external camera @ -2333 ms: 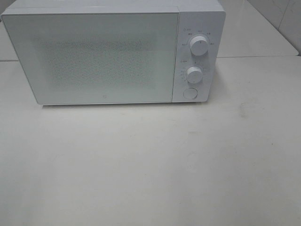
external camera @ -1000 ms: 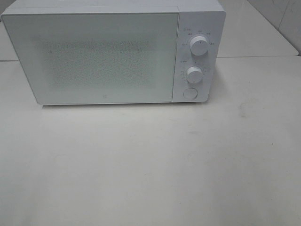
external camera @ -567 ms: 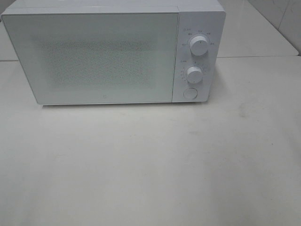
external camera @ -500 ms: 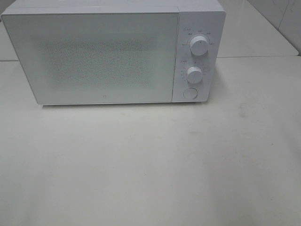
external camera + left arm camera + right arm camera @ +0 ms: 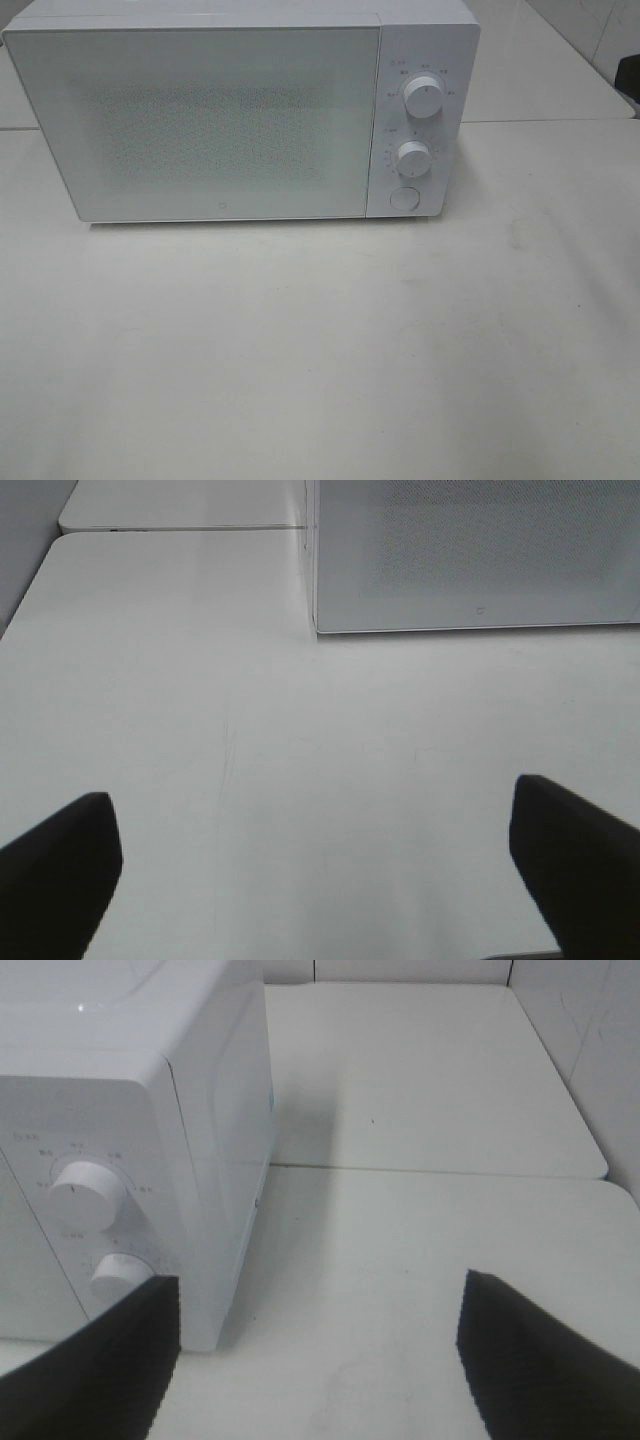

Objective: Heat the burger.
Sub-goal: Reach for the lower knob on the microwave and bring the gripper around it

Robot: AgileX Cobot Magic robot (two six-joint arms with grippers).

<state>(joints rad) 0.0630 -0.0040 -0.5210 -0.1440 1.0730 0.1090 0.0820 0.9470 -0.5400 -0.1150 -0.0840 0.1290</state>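
Burger is nowhere to be seen in any of the three views: it is not on the surface point(image 5: 320, 350), and neither end effector has it. If it is in this scene at all, it would be behind the door point(image 5: 200, 125) of the microwave point(image 5: 240, 20). That door is shut and its speckled, frosted panel shows nothing through, so I cannot tell whether the cavity holds the burger or anything else. The microwave stands at the far side of the surface with its door facing the arms. Its control strip is on the right: an upper knob point(image 5: 424, 98), a lower knob point(image 5: 413, 157) and beneath them a round button point(image 5: 404, 198), probably the door release. That facing suits the job, since door and controls can both be reached from the front. The left end effector point(image 5: 315, 875) hangs over bare surface in front of the microwave's left front corner, its fingers spread very wide with nothing between them. The right end effector point(image 5: 320, 1360) sits by the microwave's right flank, near the knobs, its fingers likewise well apart and empty. With the door closed and both end effectors free, I judge that either the burger has yet to be brought in, or it is shut inside and the knobs need setting; the pictures do not settle which.
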